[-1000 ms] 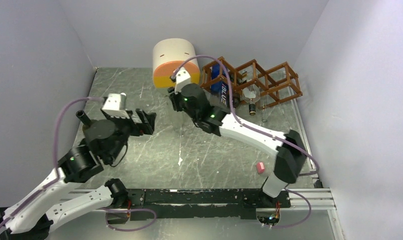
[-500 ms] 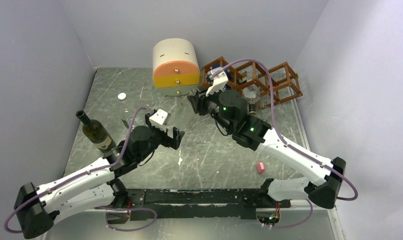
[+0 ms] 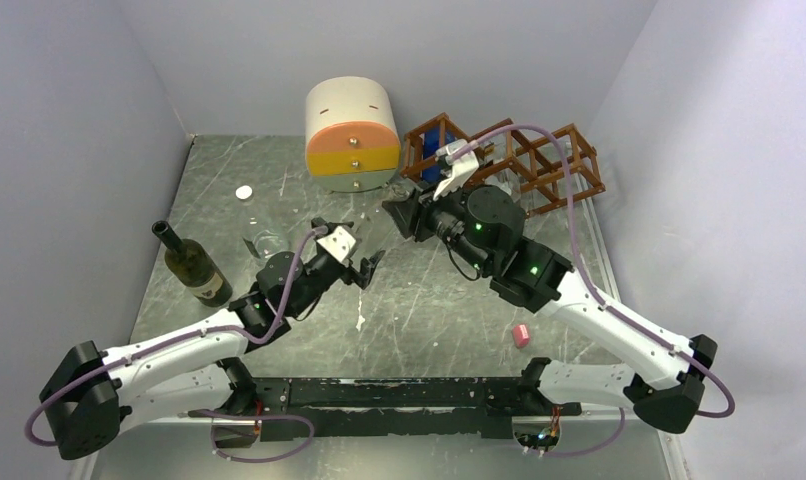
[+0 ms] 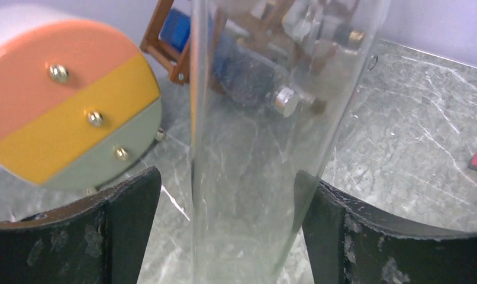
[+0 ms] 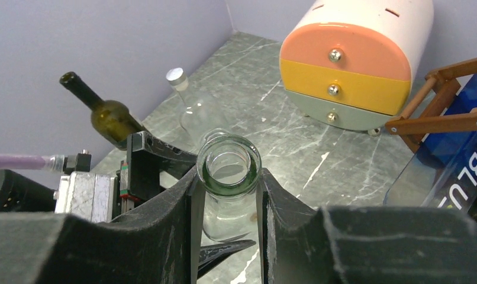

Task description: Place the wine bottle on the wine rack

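- Right pincer [image 5: 229,177] is clamped on clear bottle's [image 5: 227,216] neck, seemingly for handover.
- Left pincer [image 4: 224,183] is spread open around its body; wine rack [image 3: 544,165] at 1 o'clock.

Plain lilac walls [image 3: 69,110] enclose a scratched grey marbled table [image 3: 419,320].

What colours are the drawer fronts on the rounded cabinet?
Salmon, yellow, grey-green, top to bottom; the cabinet shows best in the right wrist view.
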`<state>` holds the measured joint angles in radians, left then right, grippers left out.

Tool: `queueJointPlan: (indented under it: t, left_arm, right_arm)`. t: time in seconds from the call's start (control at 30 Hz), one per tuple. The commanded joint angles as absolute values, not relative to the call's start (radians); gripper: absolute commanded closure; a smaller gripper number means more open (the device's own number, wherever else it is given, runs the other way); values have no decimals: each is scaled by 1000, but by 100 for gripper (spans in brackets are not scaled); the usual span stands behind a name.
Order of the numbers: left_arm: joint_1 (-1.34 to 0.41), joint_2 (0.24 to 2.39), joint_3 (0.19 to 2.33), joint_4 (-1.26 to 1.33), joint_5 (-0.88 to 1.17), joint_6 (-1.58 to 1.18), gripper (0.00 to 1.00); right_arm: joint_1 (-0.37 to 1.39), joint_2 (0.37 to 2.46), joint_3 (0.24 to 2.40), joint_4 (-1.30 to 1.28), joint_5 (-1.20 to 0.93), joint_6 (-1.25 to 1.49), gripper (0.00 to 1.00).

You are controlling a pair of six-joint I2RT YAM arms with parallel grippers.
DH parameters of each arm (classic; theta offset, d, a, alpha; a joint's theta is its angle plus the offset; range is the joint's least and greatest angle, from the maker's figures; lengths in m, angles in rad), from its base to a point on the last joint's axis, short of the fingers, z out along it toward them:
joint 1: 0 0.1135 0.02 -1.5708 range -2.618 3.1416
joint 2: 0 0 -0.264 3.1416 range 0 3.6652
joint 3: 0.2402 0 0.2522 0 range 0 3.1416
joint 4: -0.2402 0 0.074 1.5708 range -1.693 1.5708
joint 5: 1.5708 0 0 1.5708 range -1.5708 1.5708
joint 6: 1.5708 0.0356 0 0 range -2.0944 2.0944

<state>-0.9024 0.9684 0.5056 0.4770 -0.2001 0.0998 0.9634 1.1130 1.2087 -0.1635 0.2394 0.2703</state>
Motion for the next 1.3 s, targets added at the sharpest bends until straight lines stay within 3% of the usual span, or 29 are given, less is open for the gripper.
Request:
queueJointPlan:
  t: [0.0, 0.1, 0.17, 0.23, 0.27, 0.37, 0.5, 0.67, 0.9, 1.27]
  left_arm:
    - [-902, 980, 493, 654, -134, 249, 14]
    - [-902, 991, 491, 661, -103, 306, 23]
    - [-902, 993, 501, 651, -80, 335, 39]
    - [-902, 990, 517, 633, -51, 375, 80]
    - [-903, 987, 524, 628, -52, 395, 91]
    - [-902, 970, 515, 692, -51, 474, 93]
    - [-902, 936, 510, 734, 22, 664, 93]
    - [-902, 934, 625, 542, 85, 967, 93]
    - [-902, 1041, 837, 273, 75, 1217, 93]
    - [-907, 1110, 940, 220, 172, 1437, 93]
  right_arm:
    - [967, 1057, 1205, -108, 160, 330, 93]
    - [967, 1054, 1215, -146, 142, 342, 93]
    - [966, 1052, 1218, -169, 141, 346, 93]
    - [967, 1046, 1224, -190, 150, 349, 84]
    - [966, 1042, 1225, -201, 158, 353, 73]
    - [966, 1022, 1232, -243, 176, 360, 47]
    - [967, 993, 1270, -350, 187, 314, 31]
    - [967, 983, 1379, -516, 227, 210, 26]
    - [967, 1070, 1562, -734, 98, 81, 21]
    - [967, 1070, 1473, -807, 176, 48, 19]
